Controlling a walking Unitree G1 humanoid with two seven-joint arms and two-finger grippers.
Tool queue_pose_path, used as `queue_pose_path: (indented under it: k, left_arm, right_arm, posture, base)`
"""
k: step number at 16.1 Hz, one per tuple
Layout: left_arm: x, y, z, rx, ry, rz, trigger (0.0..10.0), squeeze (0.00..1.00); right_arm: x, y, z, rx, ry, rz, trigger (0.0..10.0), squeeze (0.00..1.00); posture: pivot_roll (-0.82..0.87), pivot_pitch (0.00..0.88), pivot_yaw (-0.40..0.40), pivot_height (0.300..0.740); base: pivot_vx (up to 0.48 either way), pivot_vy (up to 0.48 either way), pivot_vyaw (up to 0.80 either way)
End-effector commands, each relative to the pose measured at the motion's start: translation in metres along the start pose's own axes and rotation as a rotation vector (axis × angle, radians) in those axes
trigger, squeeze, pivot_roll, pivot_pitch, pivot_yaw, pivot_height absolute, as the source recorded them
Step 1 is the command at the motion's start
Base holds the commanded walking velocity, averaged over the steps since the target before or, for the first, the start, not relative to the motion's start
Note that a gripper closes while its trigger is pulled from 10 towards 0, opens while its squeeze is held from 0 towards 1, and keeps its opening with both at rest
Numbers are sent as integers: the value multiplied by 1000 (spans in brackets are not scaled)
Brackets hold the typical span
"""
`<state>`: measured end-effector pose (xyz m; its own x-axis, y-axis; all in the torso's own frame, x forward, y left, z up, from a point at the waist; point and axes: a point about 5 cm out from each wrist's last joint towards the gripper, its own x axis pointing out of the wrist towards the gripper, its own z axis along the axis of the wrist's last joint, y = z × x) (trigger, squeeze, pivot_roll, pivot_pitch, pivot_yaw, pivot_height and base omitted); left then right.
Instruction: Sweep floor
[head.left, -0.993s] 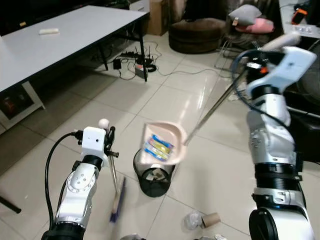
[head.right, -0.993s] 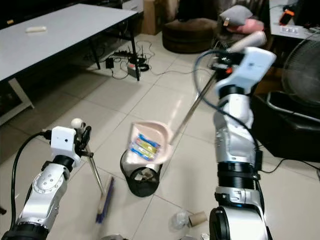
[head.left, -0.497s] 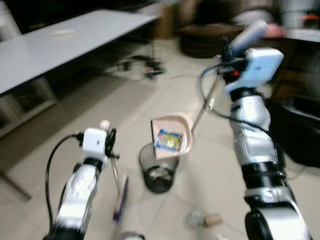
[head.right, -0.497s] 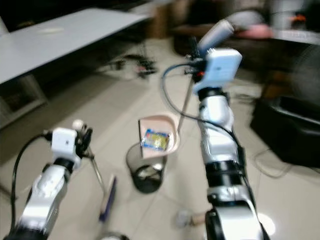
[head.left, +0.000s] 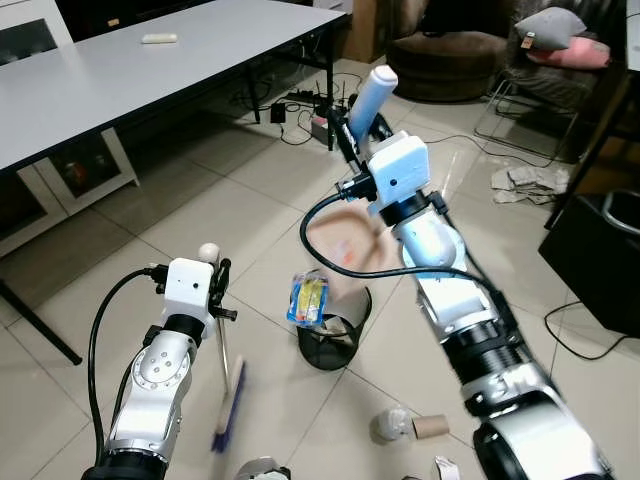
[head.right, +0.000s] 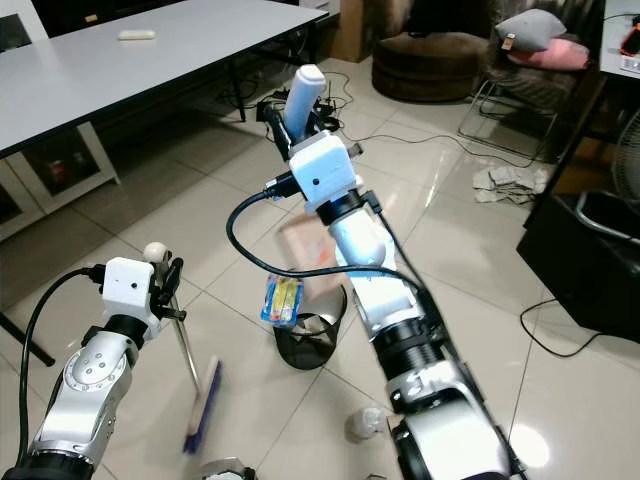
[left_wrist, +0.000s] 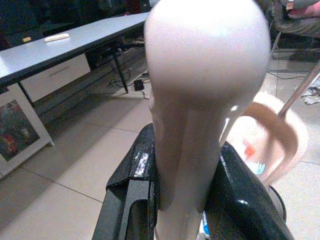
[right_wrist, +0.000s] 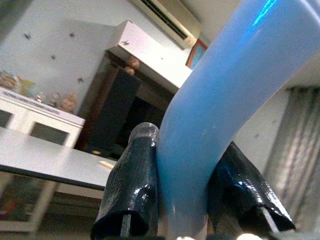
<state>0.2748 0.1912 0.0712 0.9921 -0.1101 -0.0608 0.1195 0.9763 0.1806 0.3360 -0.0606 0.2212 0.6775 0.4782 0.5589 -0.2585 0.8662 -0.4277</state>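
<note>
Left eye view: R gripper (head.left: 352, 128) raised at 12 o'clock, fingers clamped on pale blue dustpan handle (head.left: 370, 95); pink dustpan (head.left: 345, 250) tipped just above black wire bin (head.left: 330, 345) at centre; yellow-blue wrapper (head.left: 307, 299) in the air at bin's rim, 9 o'clock side.
Right eye view: L gripper (head.right: 168, 280) at 8 o'clock, shut round broom's stick; broom (head.right: 200, 405) w/ blue bristles on tile floor (head.right: 480, 290), head blurred. Cardboard tube + crumpled litter (head.right: 362, 424) on floor at 6 o'clock. Grey table (head.right: 110, 60) at 10 o'clock.
Left wrist view: black fingers (left_wrist: 245, 210) pressed on either side of the cream broom knob (left_wrist: 207, 75); dustpan beyond at 3 o'clock.
Right wrist view: both fingers (right_wrist: 132, 180) tight on blue handle; cabinet + wall AC behind.
</note>
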Motion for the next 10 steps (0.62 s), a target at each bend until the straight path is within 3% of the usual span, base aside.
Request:
queue_pose_path:
  k: [1,7,8,9,10]
  left_arm:
    - [3,3,9,25,-36,6,10000,0]
    - [5,2,9,21,-32,0,10000,0]
    - [7,-1,7,12,-25,-21,10000,0]
    - [7,-2,6,13,-17,-34,10000,0]
    - [9,-9,1,19,4,-94,10000,0]
  right_arm:
    - [9,-3,12,-46,-80,-8,10000,0]
    - [5,-42,17,-159,-104,-145,10000,0]
    - [-3,-63,20,-233,-80,-212,10000,0]
    - [-7,-69,20,-255,-59,-232,10000,0]
    - [-30,-86,7,-310,69,-290,10000,0]
  posture:
    - [53,12,61,740]
    - [40,18,74,740]
    - [16,24,84,740]
    - [12,24,85,740]
    - [-5,17,85,740]
  base:
    - [0,0,0]
    - [0,0,0]
    - [0,0,0]
    - [0,0,0]
    - [0,0,0]
